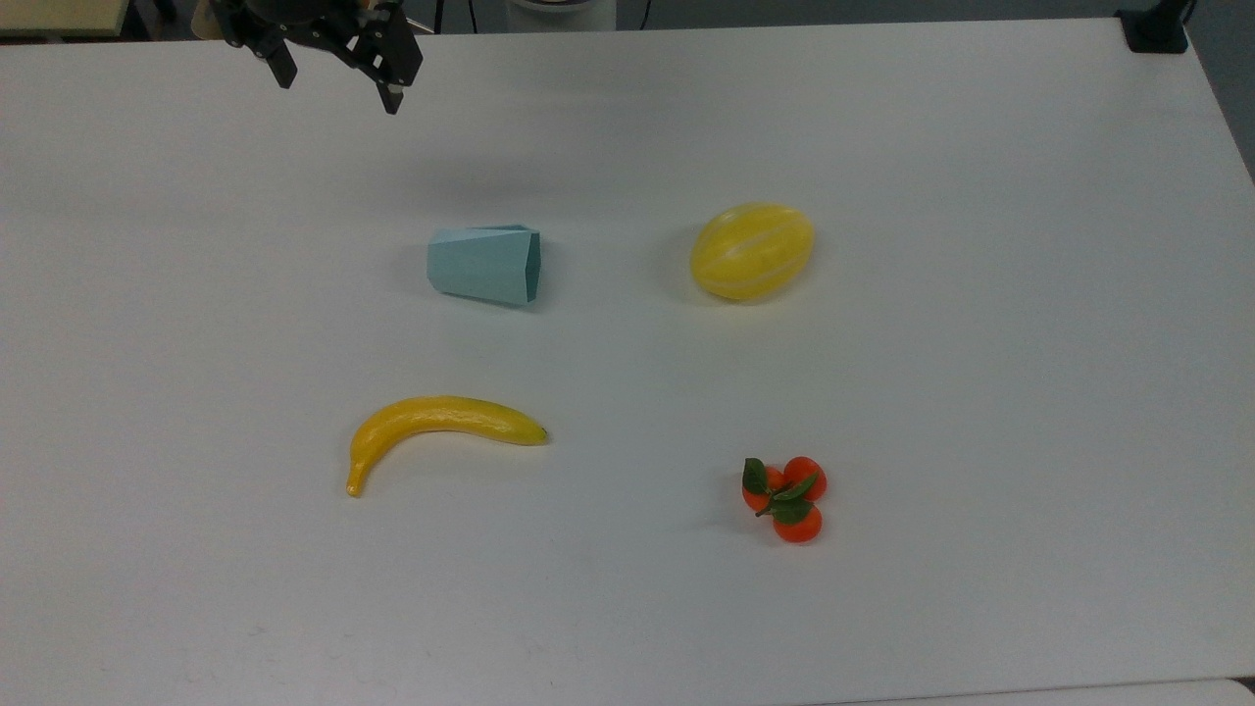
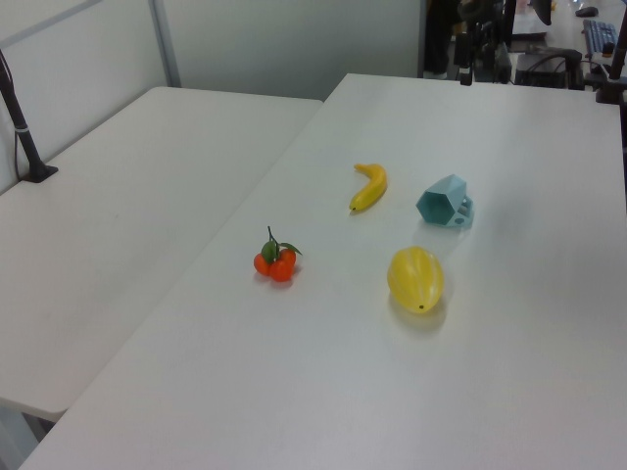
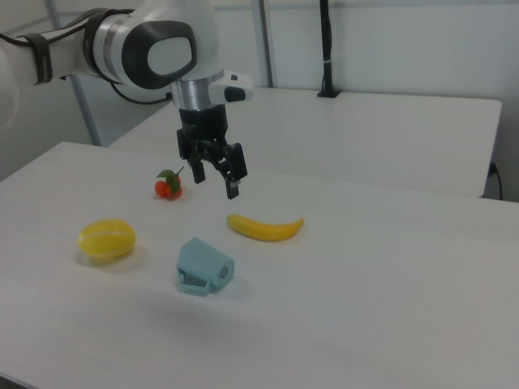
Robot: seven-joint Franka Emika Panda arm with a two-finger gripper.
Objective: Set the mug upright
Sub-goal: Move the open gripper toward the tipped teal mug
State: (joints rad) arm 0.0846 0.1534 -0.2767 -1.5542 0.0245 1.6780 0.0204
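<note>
Mug (image 1: pixel 485 265) is lying on its side near the middle of the white table (image 1: pixel 980 392), its hexagonal mouth facing three o'clock in the top view, toward the yellow melon (image 1: pixel 752 251), and its narrower base pointing to nine o'clock. Nothing of the task is looking done yet: the mug is waiting untouched, and the reach, the grasp and the tipping onto its base are all still lying ahead, as far as I can judge. The gripper (image 1: pixel 338 88) is hanging in the air well apart from the mug, toward eleven o'clock from it in the top view, its black fingers (image 3: pixel 233 188) spreading wide with nothing between them. The mug is showing flat pale teal facets with crisp edges and a matte skin, and in the right view a small handle (image 3: pixel 195 283) is sitting low against the table. The banana (image 1: pixel 441 427) at six o'clock and the cluster of small oranges (image 1: pixel 787 498) are looking smooth and slightly glossy
</note>
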